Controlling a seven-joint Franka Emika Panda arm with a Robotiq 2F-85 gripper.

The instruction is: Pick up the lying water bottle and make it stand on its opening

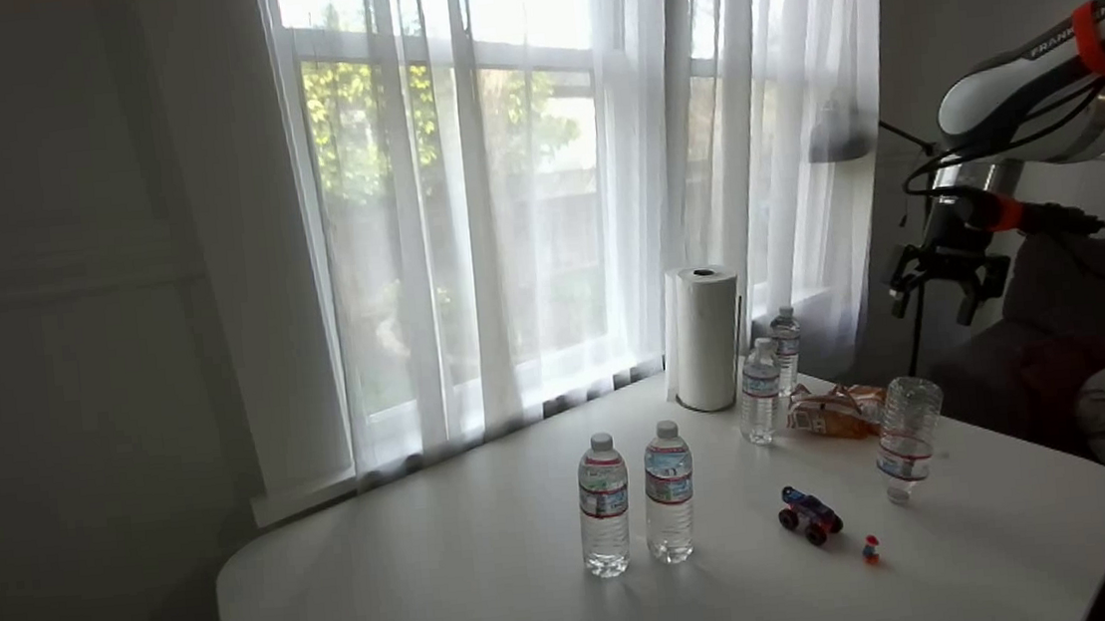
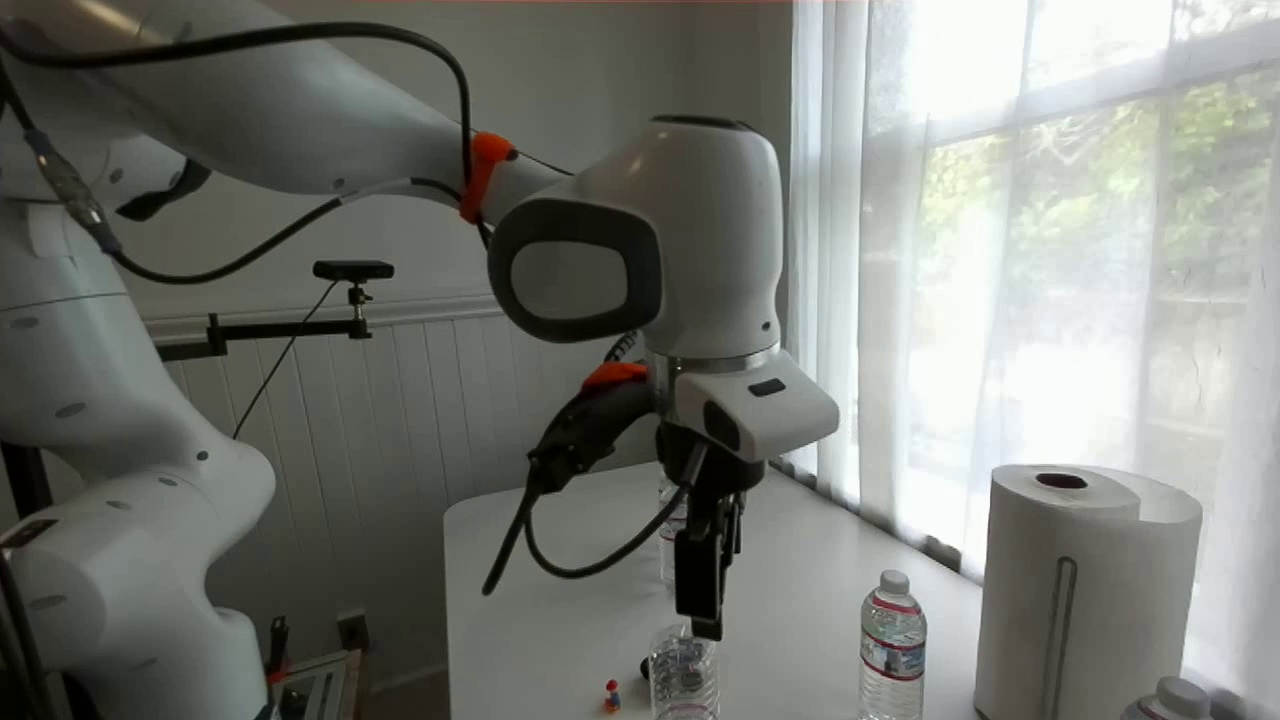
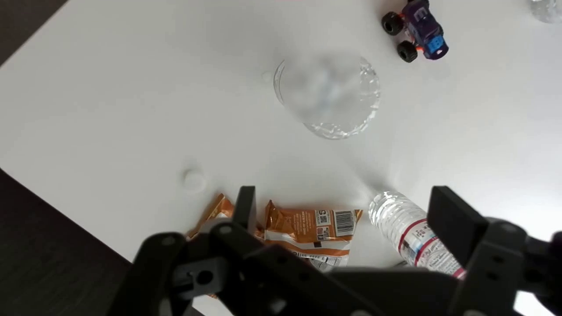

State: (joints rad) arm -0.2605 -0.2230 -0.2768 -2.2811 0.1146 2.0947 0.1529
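The clear water bottle [image 1: 908,429] stands upside down on the table, its narrow opening down and its base up. It looks empty and carries a red-edged label. It also shows in an exterior view [image 2: 685,672], cut by the lower edge, and in the wrist view [image 3: 369,105] with its base blurred. My gripper [image 1: 934,302] hangs above the bottle, apart from it, with nothing between the fingers. In the wrist view the fingers [image 3: 344,193] are wide apart, and the bottle lies beyond the tips. An exterior view shows the gripper [image 2: 706,615] edge-on.
Two upright capped bottles [image 1: 605,506] stand mid-table. Two more [image 1: 760,397] stand near the paper towel roll [image 1: 708,337]. An orange snack bag [image 1: 837,413], a toy truck [image 1: 811,516] and a small figure [image 1: 871,550] are near the bottle. A white cap [image 3: 194,181] lies near the table edge.
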